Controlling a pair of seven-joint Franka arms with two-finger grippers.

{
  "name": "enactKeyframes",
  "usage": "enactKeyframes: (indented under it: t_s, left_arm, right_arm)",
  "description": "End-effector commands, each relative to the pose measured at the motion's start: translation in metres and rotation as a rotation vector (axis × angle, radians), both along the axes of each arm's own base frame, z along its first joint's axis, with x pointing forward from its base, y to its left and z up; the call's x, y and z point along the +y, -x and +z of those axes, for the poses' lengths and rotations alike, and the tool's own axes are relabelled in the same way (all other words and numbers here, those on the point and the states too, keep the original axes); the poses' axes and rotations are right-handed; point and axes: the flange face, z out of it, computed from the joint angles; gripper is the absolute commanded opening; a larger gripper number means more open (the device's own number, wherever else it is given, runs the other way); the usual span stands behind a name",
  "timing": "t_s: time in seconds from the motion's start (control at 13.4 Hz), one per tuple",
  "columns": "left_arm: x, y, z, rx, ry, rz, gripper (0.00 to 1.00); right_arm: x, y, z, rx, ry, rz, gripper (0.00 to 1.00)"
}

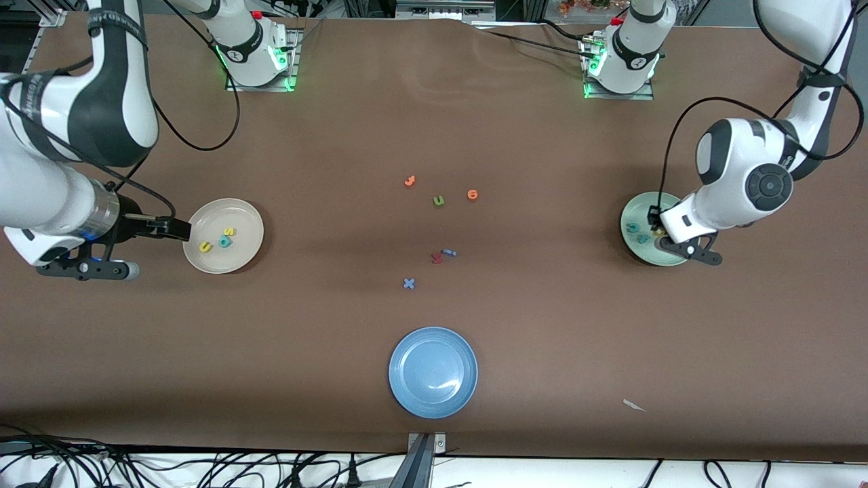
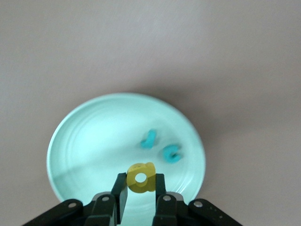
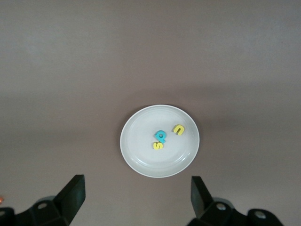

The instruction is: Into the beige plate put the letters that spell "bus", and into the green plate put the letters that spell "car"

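The beige plate (image 1: 239,213) lies toward the right arm's end of the table. In it are the yellow "u" (image 1: 205,247), the teal "b" (image 1: 224,241) and the yellow-green "s" (image 1: 229,232). My right gripper (image 1: 179,229) is open and empty, high beside that plate's rim; its wrist view shows the beige plate (image 3: 141,157) with all three letters below it. The green plate (image 1: 641,206) lies toward the left arm's end and holds the teal "c" (image 2: 171,153) and the teal "r" (image 2: 149,139). Just above the green plate (image 2: 94,141), my left gripper (image 2: 141,184) is shut on the yellow "a" (image 2: 141,177).
Loose letters lie mid-table: two orange ones (image 1: 409,181) (image 1: 472,194), an olive "u" (image 1: 439,200), a dark red one (image 1: 437,257) touching a small blue one (image 1: 449,253), and a blue "x" (image 1: 408,283). A blue plate (image 1: 432,371) sits nearest the front camera. A white scrap (image 1: 634,405) lies beside it.
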Motion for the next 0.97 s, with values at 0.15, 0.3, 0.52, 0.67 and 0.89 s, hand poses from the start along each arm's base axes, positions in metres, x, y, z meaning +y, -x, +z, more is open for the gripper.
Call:
enactKeyframes:
  t_s: [0.15,0.3,0.52,0.67,0.89]
  left_arm:
    - [0.018,0.014,0.006,-0.011,-0.018,-0.021,0.71]
    - [0.019,0.012,0.01,-0.024,-0.019,-0.017,1.0]
    - [0.018,0.015,0.032,-0.049,-0.023,-0.016,1.0]
    - [0.012,0.023,0.06,-0.079,-0.015,-0.017,1.0]
    - [-0.004,0.021,0.121,-0.179,-0.016,-0.024,1.0]
  right_arm:
    - [0.011,-0.005,0.018,-0.018,0.002,0.022,0.99]
    - [0.005,-0.007,0.02,-0.025,0.0,0.025,1.0]
    - [0.003,-0.007,0.026,-0.024,-0.007,0.115,1.0]
    - [-0.012,-0.006,0.028,-0.006,-0.005,0.066,1.0]
    - [-0.037,-0.012,0.043,-0.032,-0.037,0.002,0.99]
